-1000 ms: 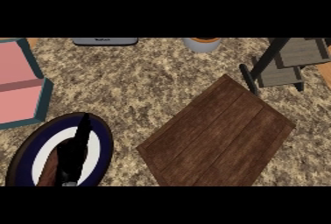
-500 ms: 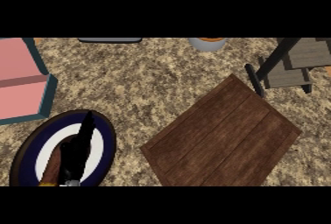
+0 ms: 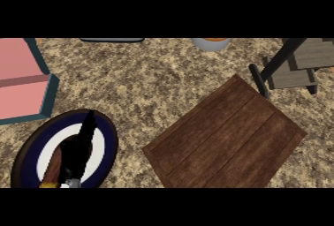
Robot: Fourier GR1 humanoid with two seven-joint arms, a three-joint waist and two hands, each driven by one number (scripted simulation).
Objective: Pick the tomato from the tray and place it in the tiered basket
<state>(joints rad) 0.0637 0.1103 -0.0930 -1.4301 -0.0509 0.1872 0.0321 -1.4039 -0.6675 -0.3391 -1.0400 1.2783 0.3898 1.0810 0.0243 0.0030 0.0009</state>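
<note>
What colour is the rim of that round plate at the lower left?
Dark navy blue around a white centre; the plate shows only in the head view, with a black-bladed knife lying across it.

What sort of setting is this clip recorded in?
Most likely a kitchen counter: a speckled stone-like countertop holds a wooden tray, a dark-rimmed plate with a knife on it, and a tiered basket stand at the upper right.

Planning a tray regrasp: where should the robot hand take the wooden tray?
The tray lies flat, turned like a diamond, so only its rim offers a hold. Probably take the lower right edge, coming from the right: the basket crowds the upper right edge.
</note>
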